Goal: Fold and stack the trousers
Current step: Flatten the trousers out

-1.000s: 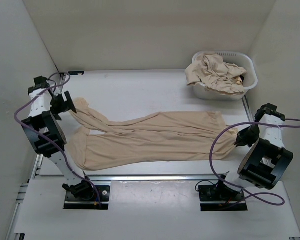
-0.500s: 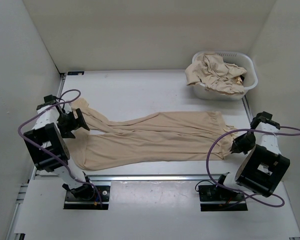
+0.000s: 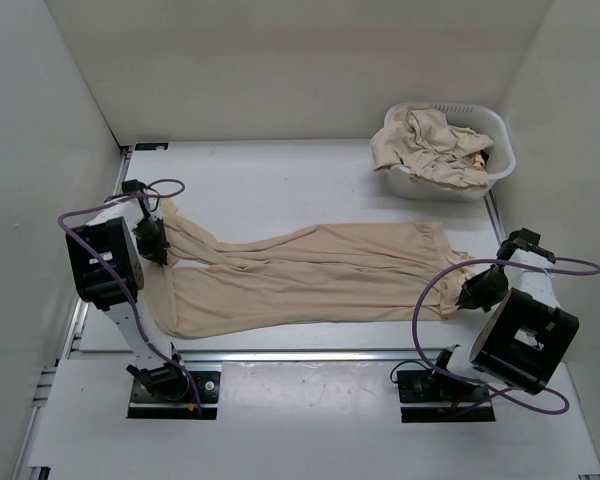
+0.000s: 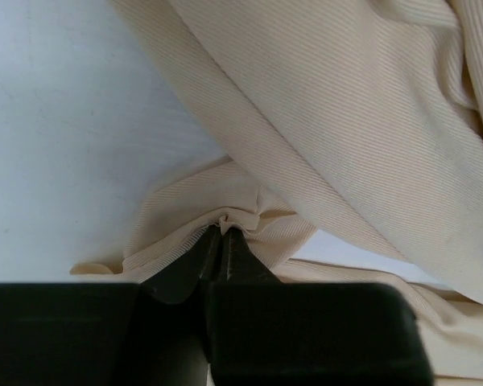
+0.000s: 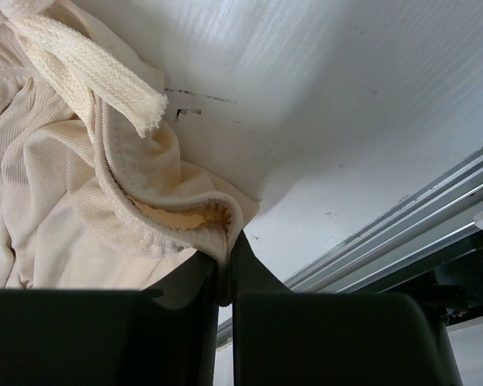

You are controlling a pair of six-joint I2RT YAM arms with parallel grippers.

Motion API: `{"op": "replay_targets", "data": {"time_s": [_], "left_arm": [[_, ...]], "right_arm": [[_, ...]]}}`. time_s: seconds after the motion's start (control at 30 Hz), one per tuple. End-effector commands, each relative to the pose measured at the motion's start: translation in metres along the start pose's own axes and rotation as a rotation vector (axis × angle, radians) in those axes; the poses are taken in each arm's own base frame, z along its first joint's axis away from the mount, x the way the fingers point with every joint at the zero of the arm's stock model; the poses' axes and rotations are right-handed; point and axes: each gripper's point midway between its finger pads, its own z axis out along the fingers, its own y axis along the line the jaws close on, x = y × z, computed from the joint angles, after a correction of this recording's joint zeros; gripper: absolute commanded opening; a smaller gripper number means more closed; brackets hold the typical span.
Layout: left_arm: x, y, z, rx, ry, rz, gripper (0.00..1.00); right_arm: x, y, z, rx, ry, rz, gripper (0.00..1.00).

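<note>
Trousers (image 3: 310,272) lie flat across the table (image 3: 280,180), legs toward 9 o'clock and gathered waist toward 3 o'clock.

Change over the last second: the left gripper (image 3: 156,244) has swung in from the 10 o'clock corner and come down onto the leg ends. The right gripper (image 3: 474,291) has slid a little toward 7 o'clock at the waist corner. The cloth itself has barely shifted.

Left wrist view: fingers (image 4: 185,269) pressed together on a small pucker of leg fabric; which leg, I cannot tell. Right wrist view: fingers (image 5: 253,277) nipped on the ribbed waistband rim, drawstring (image 5: 88,68) lying loose just beyond.

Reading: both ends are now held — the grasp for a first fold looks complete, the lift not yet begun. The fabric is thin and slack, so the left pinch may hold only one layer.

Basket (image 3: 450,190) at 1 o'clock holds spare trousers (image 3: 430,145), crumpled — no stack yet.
</note>
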Motion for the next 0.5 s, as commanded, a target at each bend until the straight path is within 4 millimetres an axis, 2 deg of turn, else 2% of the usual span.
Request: {"op": "replay_targets", "data": {"time_s": [0.0,0.03,0.07,0.13,0.17,0.23,0.3,0.37,0.47], "left_arm": [[-0.01,0.022,-0.001,-0.142,-0.047,0.008,0.14],[-0.014,0.024,-0.009,-0.157,-0.07,0.006,0.14],[-0.022,0.029,-0.029,-0.185,-0.131,0.0,0.14],[-0.033,0.037,-0.054,-0.218,-0.205,-0.017,0.14],[-0.04,0.043,-0.079,-0.241,-0.27,-0.034,0.14],[-0.043,0.053,-0.101,-0.273,-0.321,-0.058,0.14],[-0.035,0.069,-0.121,-0.301,-0.34,-0.102,0.14],[-0.024,0.085,-0.129,-0.317,-0.329,-0.147,0.14],[0.019,0.11,-0.125,-0.305,-0.248,-0.244,0.14]], "right_arm": [[0.0,0.0,0.0,-0.004,0.004,-0.009,0.0],[-0.005,-0.001,-0.001,0.009,-0.017,-0.01,0.0],[-0.009,-0.001,-0.005,0.016,-0.03,-0.01,0.0],[-0.018,0.0,-0.012,0.027,-0.062,-0.011,0.0],[-0.021,0.003,-0.014,0.02,-0.073,-0.012,0.0],[-0.025,0.005,-0.018,0.018,-0.077,-0.012,0.0],[-0.03,0.009,-0.022,0.007,-0.094,-0.013,0.0],[-0.028,0.008,-0.022,0.012,-0.086,-0.013,0.0],[-0.02,0.005,-0.018,0.013,-0.065,-0.012,0.0]]}}
